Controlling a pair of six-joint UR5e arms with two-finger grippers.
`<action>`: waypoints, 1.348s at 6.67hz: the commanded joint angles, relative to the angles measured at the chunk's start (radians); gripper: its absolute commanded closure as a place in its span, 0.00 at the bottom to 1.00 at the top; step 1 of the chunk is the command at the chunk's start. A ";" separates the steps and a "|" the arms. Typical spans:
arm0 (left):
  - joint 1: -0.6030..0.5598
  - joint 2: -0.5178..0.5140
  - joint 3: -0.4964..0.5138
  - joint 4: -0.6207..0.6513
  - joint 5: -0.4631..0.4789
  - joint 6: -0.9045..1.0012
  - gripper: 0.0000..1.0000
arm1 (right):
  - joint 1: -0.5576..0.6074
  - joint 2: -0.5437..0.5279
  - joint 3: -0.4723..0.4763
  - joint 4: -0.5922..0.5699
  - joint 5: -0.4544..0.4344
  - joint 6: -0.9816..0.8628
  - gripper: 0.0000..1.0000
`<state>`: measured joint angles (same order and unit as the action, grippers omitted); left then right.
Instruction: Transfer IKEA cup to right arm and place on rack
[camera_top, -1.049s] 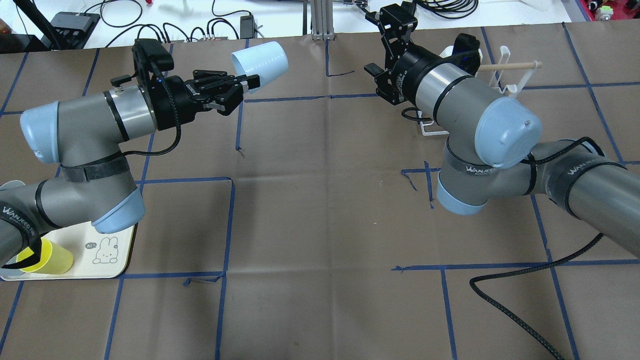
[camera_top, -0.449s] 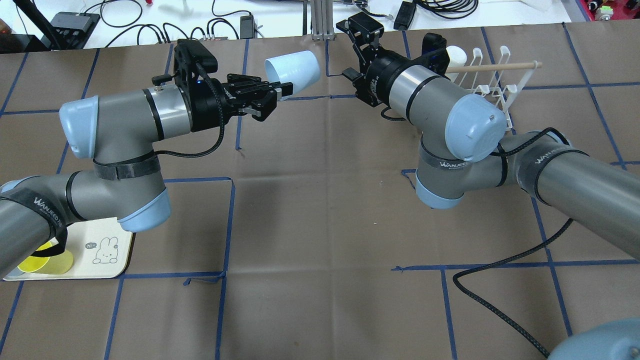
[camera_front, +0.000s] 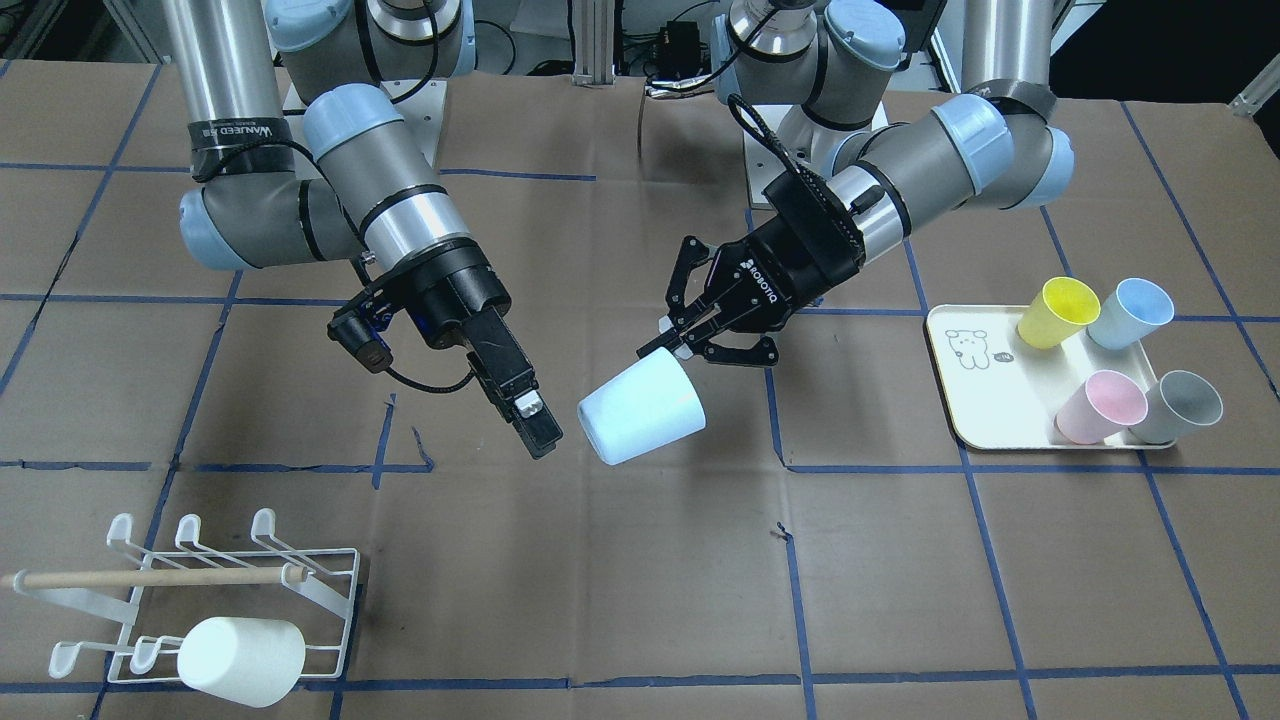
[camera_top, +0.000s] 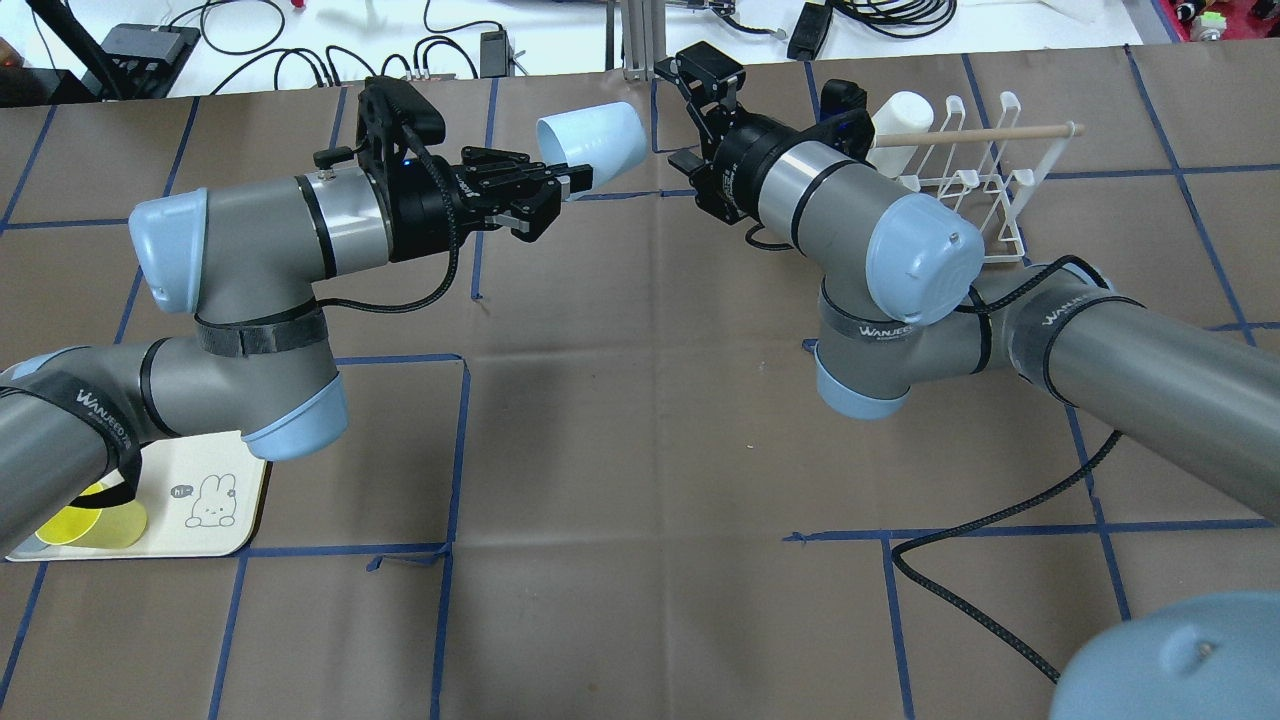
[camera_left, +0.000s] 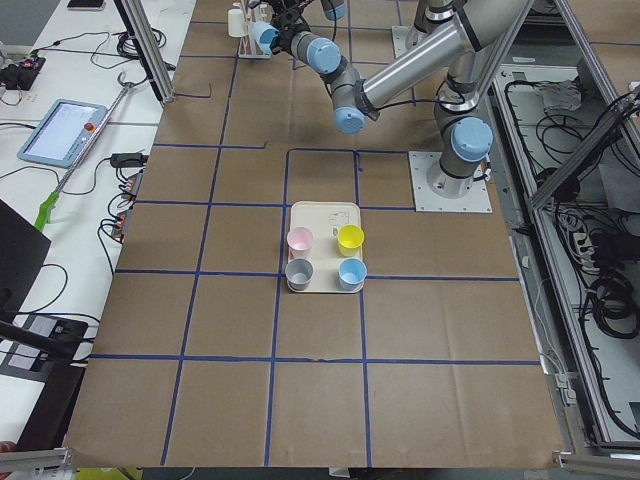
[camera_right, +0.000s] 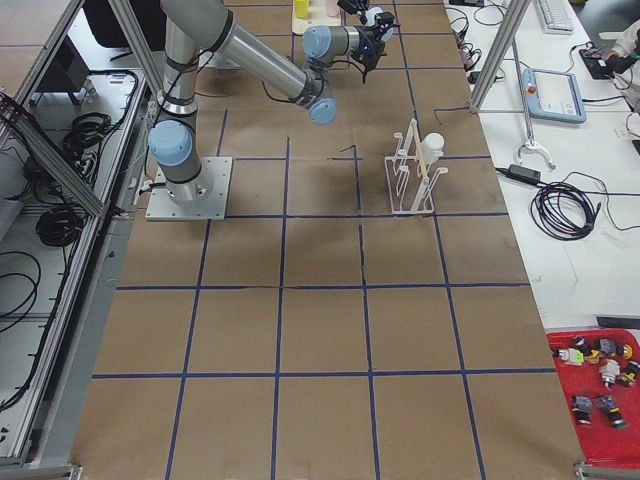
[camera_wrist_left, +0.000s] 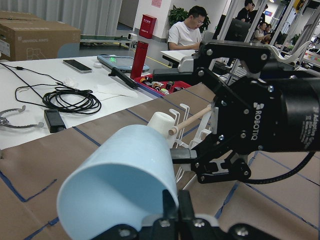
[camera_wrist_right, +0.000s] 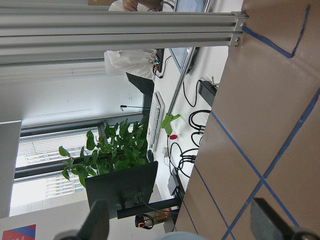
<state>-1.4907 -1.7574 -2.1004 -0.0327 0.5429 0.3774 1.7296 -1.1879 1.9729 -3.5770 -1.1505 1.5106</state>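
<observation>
The light-blue IKEA cup (camera_top: 590, 140) hangs on its side above the far middle of the table. My left gripper (camera_top: 575, 183) is shut on its rim, and the cup's base points toward the right arm. In the front-facing view the cup (camera_front: 640, 410) sits just below the left gripper (camera_front: 672, 345). My right gripper (camera_front: 538, 425), with long paddle fingers, is open and empty, its tips a short gap from the cup's base. In the right wrist view its fingers (camera_wrist_right: 97, 222) stand wide apart. The white wire rack (camera_top: 985, 170) with a wooden dowel stands at the far right.
A white cup (camera_front: 240, 655) lies on the rack (camera_front: 320, 575). A cream tray (camera_front: 975, 400) on the robot's left holds yellow, blue, pink and grey cups. A black cable (camera_top: 1000, 520) trails over the table near the right arm. Cables and a metal post lie beyond the far edge.
My left arm has carried the cup rightward toward the table's middle. My right gripper has swung left, away from the rack, and now faces the cup's base.
</observation>
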 joint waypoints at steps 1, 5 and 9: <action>0.000 -0.001 -0.001 0.002 0.000 -0.003 0.94 | 0.016 0.010 0.000 0.001 -0.003 0.007 0.01; 0.000 0.001 -0.001 0.002 0.002 -0.014 0.94 | 0.070 0.011 -0.017 0.007 -0.006 0.086 0.02; 0.000 0.001 0.000 0.002 0.002 -0.017 0.93 | 0.087 0.025 -0.049 0.027 -0.006 0.088 0.02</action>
<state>-1.4905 -1.7564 -2.1006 -0.0307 0.5446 0.3618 1.8118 -1.1718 1.9319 -3.5539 -1.1570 1.5978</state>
